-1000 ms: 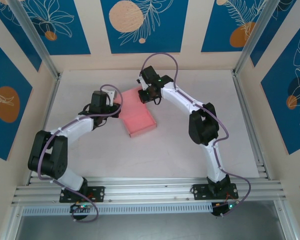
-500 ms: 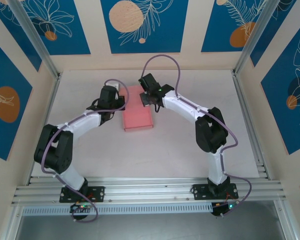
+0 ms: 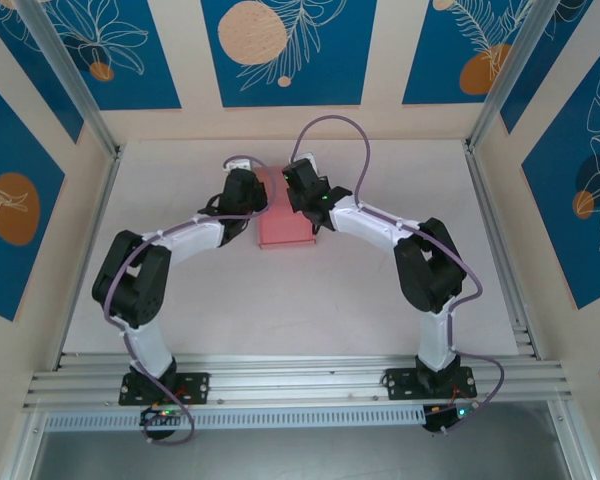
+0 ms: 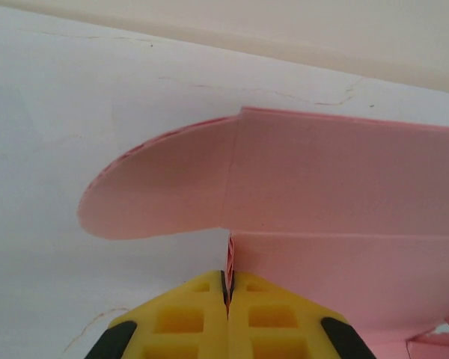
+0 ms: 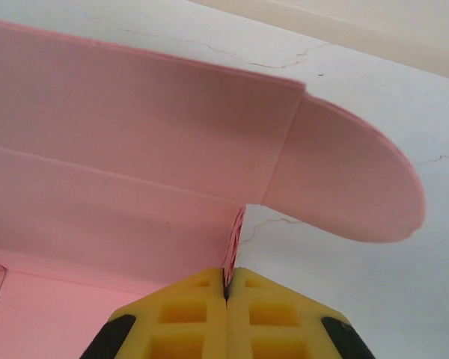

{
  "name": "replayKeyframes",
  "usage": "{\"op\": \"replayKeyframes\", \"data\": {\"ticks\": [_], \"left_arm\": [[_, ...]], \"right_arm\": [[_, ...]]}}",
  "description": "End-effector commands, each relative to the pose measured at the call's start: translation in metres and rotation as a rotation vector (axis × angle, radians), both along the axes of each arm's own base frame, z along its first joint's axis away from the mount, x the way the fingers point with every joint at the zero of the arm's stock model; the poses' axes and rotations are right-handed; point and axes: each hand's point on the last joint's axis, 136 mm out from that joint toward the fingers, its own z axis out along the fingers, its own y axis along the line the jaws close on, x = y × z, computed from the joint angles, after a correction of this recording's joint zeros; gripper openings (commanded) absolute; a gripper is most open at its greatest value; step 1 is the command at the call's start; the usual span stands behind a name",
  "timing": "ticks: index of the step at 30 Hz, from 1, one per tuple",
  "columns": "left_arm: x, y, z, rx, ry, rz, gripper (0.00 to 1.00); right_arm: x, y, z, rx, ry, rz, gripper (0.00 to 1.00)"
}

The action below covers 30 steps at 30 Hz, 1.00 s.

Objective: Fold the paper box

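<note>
The salmon-pink paper box (image 3: pixel 283 220) lies at the back middle of the white table, partly formed, between both wrists. My left gripper (image 4: pixel 228 280) is shut on the box's left side wall, the card edge pinched between its yellow fingers (image 4: pixel 183 318). A rounded flap (image 4: pixel 157 198) spreads to the left of that wall on the table. My right gripper (image 5: pixel 227 278) is shut on the right side wall, with another rounded flap (image 5: pixel 344 187) lying to its right. The box's lid panel (image 5: pixel 135 120) stretches flat away from the grippers. In the top view both gripper tips are hidden under the wrists.
The cream back wall (image 3: pixel 290 120) runs close behind the box. Aluminium frame posts (image 3: pixel 80 90) stand at the back corners, and a rail (image 3: pixel 300 380) runs along the near edge. Open white tabletop (image 3: pixel 280 300) lies between the box and the arm bases.
Both arms have carried the box toward the back wall and turned it until it lies square to the table. The two wrists have drawn closer together on its sides.
</note>
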Motion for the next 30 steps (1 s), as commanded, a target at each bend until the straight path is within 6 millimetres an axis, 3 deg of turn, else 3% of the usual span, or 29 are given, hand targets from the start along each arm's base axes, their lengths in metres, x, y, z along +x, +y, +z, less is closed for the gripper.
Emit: {"op": "replayKeyframes", "data": {"ticks": [1, 5, 10, 23, 30], "left_arm": [[0.011, -0.051, 0.041, -0.144, -0.131, -0.08, 0.0], [0.019, -0.063, 0.044, -0.155, -0.143, -0.088, 0.0], [0.01, -0.073, 0.034, -0.138, -0.142, -0.111, 0.0], [-0.033, -0.064, -0.008, -0.103, -0.135, -0.135, 0.0], [-0.055, -0.057, -0.02, -0.09, -0.118, -0.155, 0.0]], "right_arm": [[0.003, 0.043, 0.033, 0.142, -0.119, 0.09, 0.02], [0.01, 0.044, 0.029, 0.151, -0.12, 0.083, 0.02], [0.005, 0.044, 0.016, 0.185, -0.11, 0.071, 0.02], [-0.022, 0.03, -0.018, 0.269, -0.089, 0.027, 0.03], [-0.041, 0.036, -0.026, 0.258, -0.086, 0.041, 0.03]]}}
